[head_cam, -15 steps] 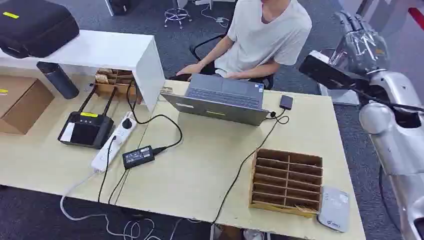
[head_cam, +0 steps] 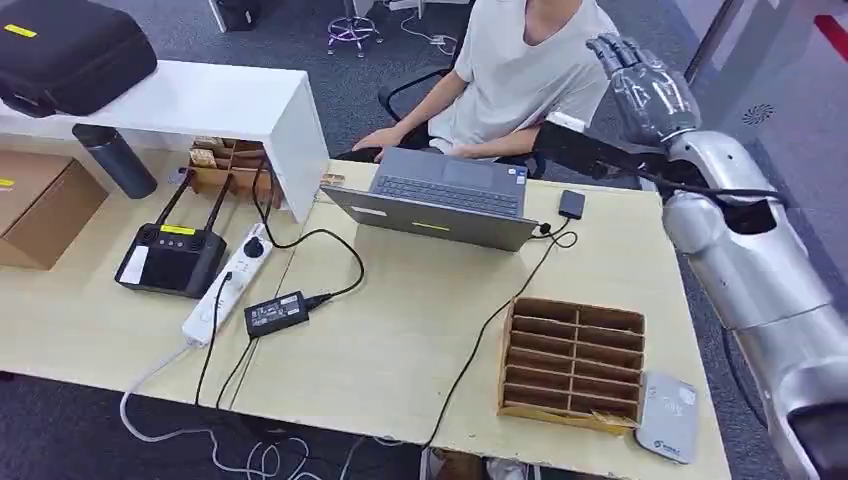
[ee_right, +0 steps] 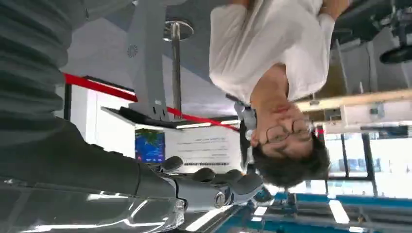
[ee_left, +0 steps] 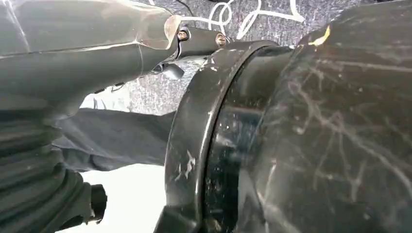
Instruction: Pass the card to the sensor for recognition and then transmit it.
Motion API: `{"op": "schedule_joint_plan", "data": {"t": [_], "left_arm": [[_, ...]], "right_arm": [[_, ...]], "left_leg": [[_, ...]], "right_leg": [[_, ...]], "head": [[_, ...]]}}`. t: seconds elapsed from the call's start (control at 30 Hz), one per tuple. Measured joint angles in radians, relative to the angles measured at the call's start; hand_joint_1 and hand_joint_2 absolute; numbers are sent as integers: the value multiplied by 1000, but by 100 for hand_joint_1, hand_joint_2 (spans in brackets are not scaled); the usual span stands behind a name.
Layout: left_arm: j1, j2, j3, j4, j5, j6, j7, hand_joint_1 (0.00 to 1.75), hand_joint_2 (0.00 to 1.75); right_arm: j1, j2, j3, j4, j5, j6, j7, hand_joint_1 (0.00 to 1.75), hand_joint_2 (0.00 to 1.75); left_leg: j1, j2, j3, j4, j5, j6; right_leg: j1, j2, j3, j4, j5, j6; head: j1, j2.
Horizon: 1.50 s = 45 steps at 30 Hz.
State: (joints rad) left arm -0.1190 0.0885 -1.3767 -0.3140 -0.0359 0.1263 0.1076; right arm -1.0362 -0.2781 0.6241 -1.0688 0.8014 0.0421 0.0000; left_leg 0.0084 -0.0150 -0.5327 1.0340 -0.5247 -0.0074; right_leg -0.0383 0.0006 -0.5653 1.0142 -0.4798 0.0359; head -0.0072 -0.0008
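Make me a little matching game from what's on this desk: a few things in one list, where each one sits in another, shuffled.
Things:
1. laptop
2. wooden slotted organizer
3. cardboard box
4. power strip

Places:
A. far left edge of the desk
B. in front of the seated person
C. beside the grey card reader, near right corner
D. between the black remote controller and the power adapter

Pairs: 1-B, 2-C, 3-A, 4-D
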Motion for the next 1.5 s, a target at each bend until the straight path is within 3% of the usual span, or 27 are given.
{"op": "schedule_joint_plan", "data": {"t": [0.2, 0.33, 0.73, 1.5], "left_arm": [[-10, -2, 3, 1, 0, -13, 17, 0, 175], [-15, -5, 3, 1, 0, 5, -23, 0, 175], [-11, -5, 60, 5, 0, -41, -15, 0, 175], [-8, -5, 84, 10, 0, -43, -15, 0, 175]], "right_arm": [[-29, 69, 59, 71, -75, 87, -4, 0, 175], [-49, 95, 152, 116, -58, 150, -13, 0, 175], [-87, 124, 292, 197, -94, 153, -14, 0, 175], [-100, 124, 335, 226, -101, 149, -14, 0, 175]], "left_leg": [[0, 0, 0, 0, 1, -2], [1, 0, 0, 0, 2, -2], [1, 0, -1, 0, 2, -2], [1, 0, -1, 0, 2, -3]], "right_leg": [[1, 0, -1, 1, 0, -1], [1, 0, -1, 1, 0, -1], [1, 0, -1, 0, 1, -2], [1, 1, -1, 0, 1, -2]], "head": [[0, 0], [0, 0], [0, 0], [0, 0]]}}
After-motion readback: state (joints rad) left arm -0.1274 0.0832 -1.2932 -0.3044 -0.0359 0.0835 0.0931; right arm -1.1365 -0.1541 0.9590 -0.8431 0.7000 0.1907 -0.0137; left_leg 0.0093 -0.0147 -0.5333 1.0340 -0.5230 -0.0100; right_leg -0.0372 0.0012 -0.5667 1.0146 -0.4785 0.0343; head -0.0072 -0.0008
